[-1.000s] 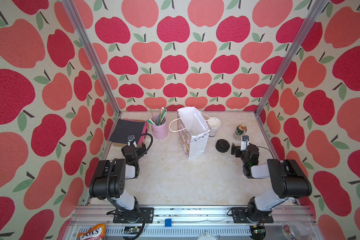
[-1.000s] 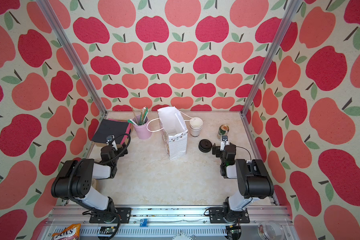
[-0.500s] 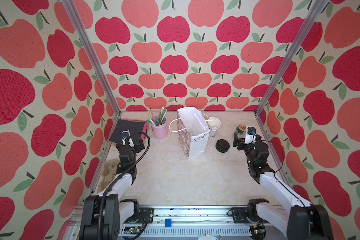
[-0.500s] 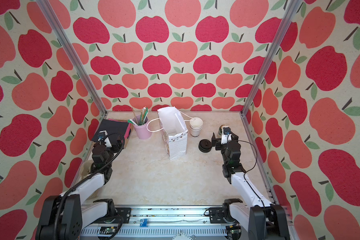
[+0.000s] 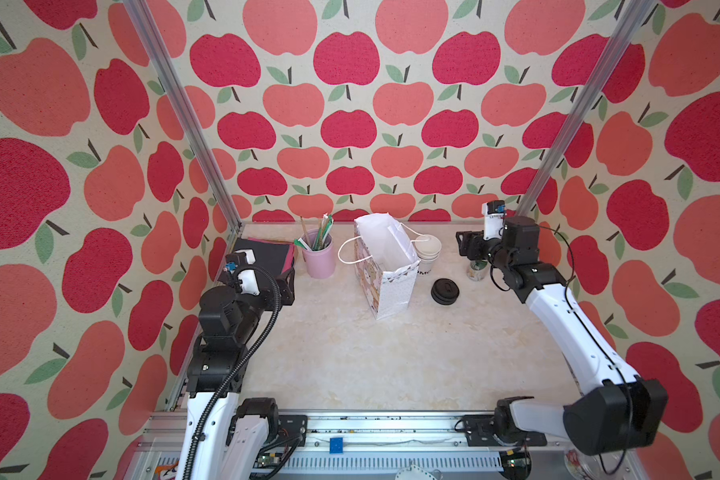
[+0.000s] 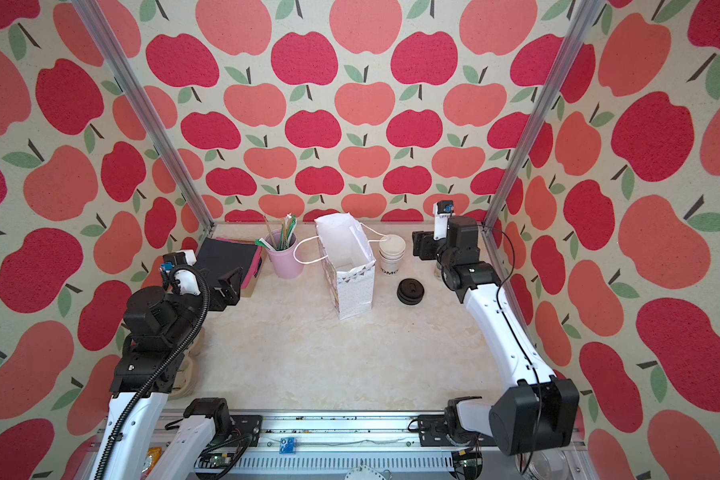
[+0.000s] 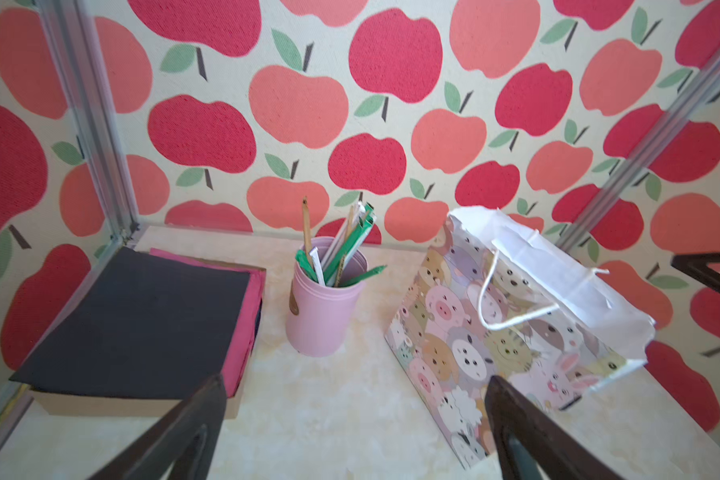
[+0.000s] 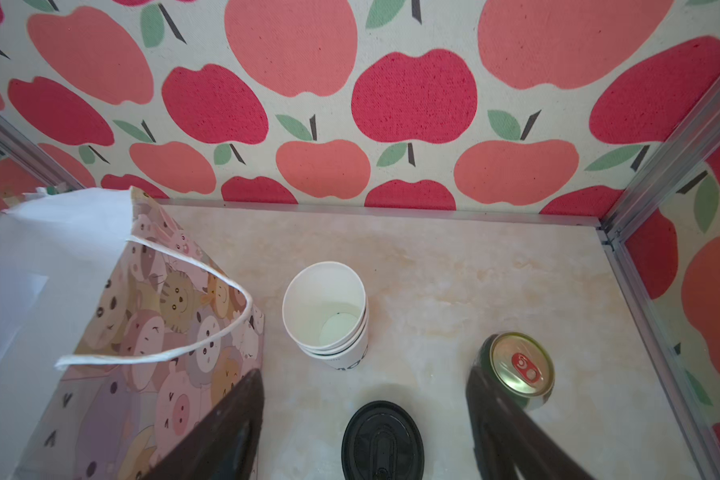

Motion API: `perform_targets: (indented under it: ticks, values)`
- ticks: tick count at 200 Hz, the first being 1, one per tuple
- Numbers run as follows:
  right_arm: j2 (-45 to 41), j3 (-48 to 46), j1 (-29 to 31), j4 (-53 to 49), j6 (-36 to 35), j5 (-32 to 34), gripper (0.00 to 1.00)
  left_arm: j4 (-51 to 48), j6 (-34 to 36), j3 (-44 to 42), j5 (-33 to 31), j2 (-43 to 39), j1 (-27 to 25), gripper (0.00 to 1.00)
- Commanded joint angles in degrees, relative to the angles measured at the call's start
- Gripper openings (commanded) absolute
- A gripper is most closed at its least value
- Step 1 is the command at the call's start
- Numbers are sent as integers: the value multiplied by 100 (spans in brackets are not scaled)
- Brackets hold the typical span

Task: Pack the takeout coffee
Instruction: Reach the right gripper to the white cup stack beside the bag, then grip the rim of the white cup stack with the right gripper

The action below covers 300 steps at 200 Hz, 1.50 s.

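The takeout coffee cups are in view. A stack of nested white cups (image 5: 428, 249) (image 8: 325, 311) with no lid stands right of the open animal-print gift bag (image 5: 385, 266) (image 7: 495, 332). A black sip lid (image 5: 444, 291) (image 8: 381, 440) lies flat on the table in front of the cups. My right gripper (image 5: 468, 245) (image 8: 364, 370) hangs open and empty above the table, with the lid below it, the bag on one side and the green can (image 8: 520, 365) on the other. My left gripper (image 5: 285, 286) (image 7: 354, 377) is open and empty, left of the bag.
A pink cup of straws and sticks (image 5: 319, 257) (image 7: 321, 307) stands left of the bag. A black and pink stack on a box (image 5: 267, 253) (image 7: 142, 316) fills the back left corner. Apple-print walls and metal posts (image 5: 558, 145) close in the table.
Both arms have unfolded from a low tucked pose and risen. The right gripper has gone back and up over the can; the left now points at the pink cup and bag.
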Motion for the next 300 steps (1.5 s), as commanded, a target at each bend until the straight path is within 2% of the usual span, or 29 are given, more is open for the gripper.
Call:
perform_targets:
  ticks: [1,25,54,96,111,157,182,197,240,300]
  values:
    - [692,573,24,-1117,161,-211,71,-1095,520,-95,868,-188,-40,99]
    - [1403,1012,24,-1182,252,-414,61,-693,439,-579,1214,-471,-105,99]
    - [2070,1479,24,-1314,289,-528,56,-399,396,-926,1406,-677,-255,99]
    - [2776,2088,24,-1522,378,-581,46,-448,436,-1050,1145,-910,-294,99]
    - [2943,2227,24,-1514,427,-623,40,-613,402,-1009,1105,-917,-303,99]
    - [3372,2637,24,-1618,528,-696,27,-775,-64,-1304,968,-1190,-393,99]
    - [3501,2760,24,-1619,595,-755,17,-699,-33,-1348,706,-1241,-561,99]
    - [3536,2794,24,-1607,638,-766,15,-711,4,-1319,695,-1154,-563,99]
    - [3567,2803,24,-1549,868,-675,0,-764,62,-1252,729,-895,-562,99]
    - [3290,2746,24,-1419,1058,-713,0,-744,93,-1270,673,-903,-567,99]
